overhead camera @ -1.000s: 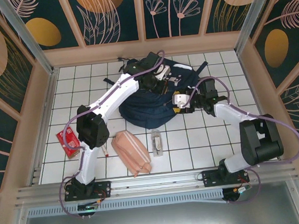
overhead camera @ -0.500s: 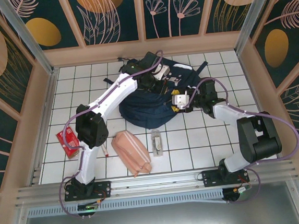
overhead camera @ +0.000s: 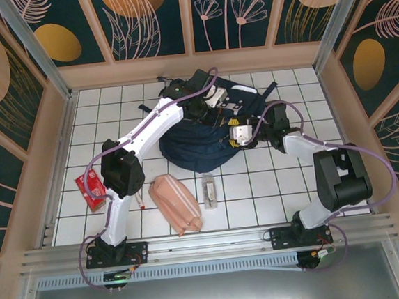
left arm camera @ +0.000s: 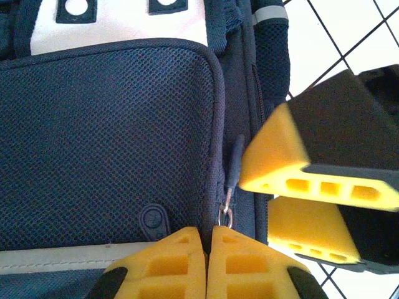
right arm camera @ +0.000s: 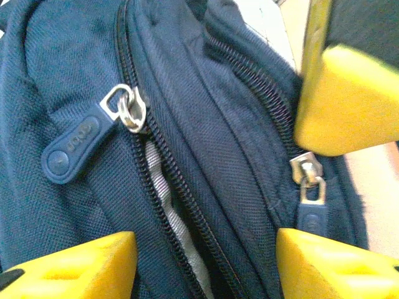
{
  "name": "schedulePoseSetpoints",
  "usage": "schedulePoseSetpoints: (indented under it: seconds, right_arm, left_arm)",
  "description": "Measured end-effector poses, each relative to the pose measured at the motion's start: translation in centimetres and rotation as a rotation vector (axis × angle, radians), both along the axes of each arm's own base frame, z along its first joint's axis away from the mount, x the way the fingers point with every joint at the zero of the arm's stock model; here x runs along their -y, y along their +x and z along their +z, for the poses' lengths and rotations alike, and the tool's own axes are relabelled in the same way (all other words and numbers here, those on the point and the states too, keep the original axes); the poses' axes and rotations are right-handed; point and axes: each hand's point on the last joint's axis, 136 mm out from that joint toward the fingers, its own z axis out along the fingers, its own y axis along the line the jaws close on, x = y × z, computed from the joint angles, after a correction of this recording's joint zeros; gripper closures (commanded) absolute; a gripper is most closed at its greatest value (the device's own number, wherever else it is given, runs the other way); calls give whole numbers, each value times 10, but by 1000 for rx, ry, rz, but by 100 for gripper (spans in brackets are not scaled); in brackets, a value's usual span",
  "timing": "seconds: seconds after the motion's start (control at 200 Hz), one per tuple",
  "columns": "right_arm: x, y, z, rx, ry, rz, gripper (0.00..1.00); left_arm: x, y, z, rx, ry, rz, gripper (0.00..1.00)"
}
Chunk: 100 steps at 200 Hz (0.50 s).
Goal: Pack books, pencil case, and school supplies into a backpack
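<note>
**Both grippers at the backpack [overhead camera: 193, 153], upper centre of the top view.**
Left gripper [left arm camera: 206, 243]: fingers pressed together on the zip line, just below a zip pull [left arm camera: 233, 165]; whether fabric is pinched cannot be told. Right gripper [right arm camera: 202, 261]: fingers apart, straddling a partly open zip [right arm camera: 163, 187], holding nothing. On the table [overhead camera: 259, 193], apart from the backpack: pencil case [overhead camera: 175, 204] lower centre, clear case [overhead camera: 208, 189] just to its right, red pack [overhead camera: 91, 188] at left.

White tiled tabletop [overhead camera: 260, 200] ringed by leaf-patterned dark panels [overhead camera: 150, 21].
</note>
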Motion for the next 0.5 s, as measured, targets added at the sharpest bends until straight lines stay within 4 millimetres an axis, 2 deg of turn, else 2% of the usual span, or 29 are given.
schedulePoseSetpoints:
  seconds: [0.035,0.085,0.12,0.145,0.19,0.26,0.285,0.39,0.5]
  right_arm:
    - [-1,3,-4,-3,2,5,59]
    - [-4,6,-7,-7,13,8,88]
    - [-6,8,-7,0,20,12,100]
    - [-7,10,-6,6,27,15,100]
    - [-8,11,-4,5,39,12,100]
    - [-10,10,-4,-7,51,16,100]
    - [-11,10,-4,-16,55,15,100]
    - [-12,7,-4,-49,70,21,100]
    - [-17,4,0,-87,94,30,100]
  left_arm:
    - [0,0,0,-2,-1,-3,100]
    - [1,-1,-3,-12,-2,-6,100]
    - [0,-2,-4,-19,0,-6,100]
    - [0,-2,-5,-22,1,-7,98]
    - [-1,-1,-7,-25,3,-4,89]
    - [-3,1,-9,-29,-3,12,63]
    - [-3,2,-9,-29,-10,21,59]
    - [-12,-2,1,-30,-28,84,55]
    - [-36,-20,23,-27,-51,196,57]
